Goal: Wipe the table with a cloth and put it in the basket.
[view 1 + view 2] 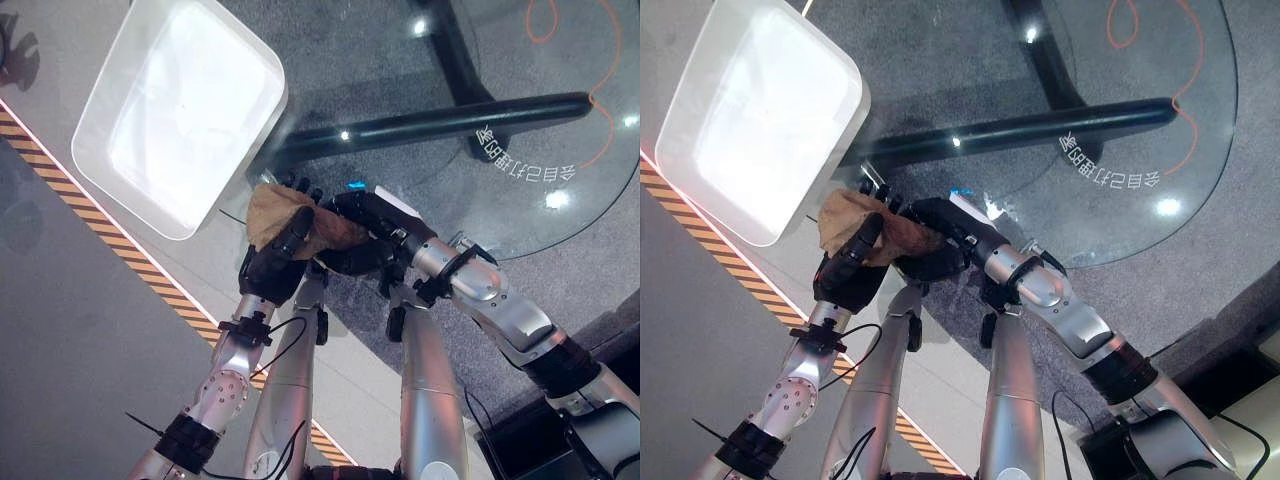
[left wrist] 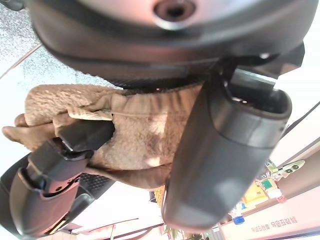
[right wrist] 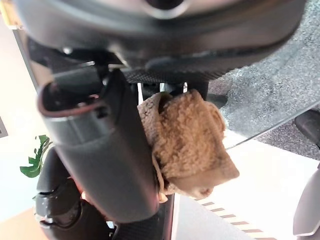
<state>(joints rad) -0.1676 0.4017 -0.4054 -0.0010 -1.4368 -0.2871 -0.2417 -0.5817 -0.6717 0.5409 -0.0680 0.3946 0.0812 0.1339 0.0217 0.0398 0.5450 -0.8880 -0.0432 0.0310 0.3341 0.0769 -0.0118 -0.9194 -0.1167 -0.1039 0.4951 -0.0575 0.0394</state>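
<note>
A brown fluffy cloth (image 1: 270, 210) is bunched up between my two hands, over the near edge of the round glass table (image 1: 530, 90). My left hand (image 1: 272, 262) comes up from below, thumb and fingers spread open round the cloth (image 2: 145, 135). My right hand (image 1: 362, 232) reaches in from the right, and its fingers close on the same cloth (image 3: 192, 140). The white basket (image 1: 238, 170), a shallow rounded tub with nothing in it, sits just beyond and to the left of the hands.
Under the glass a black table leg (image 1: 450, 118) runs across the grey carpet. A yellow-and-black striped tape line (image 1: 110, 240) crosses the floor at the left. The glass stretches away to the right.
</note>
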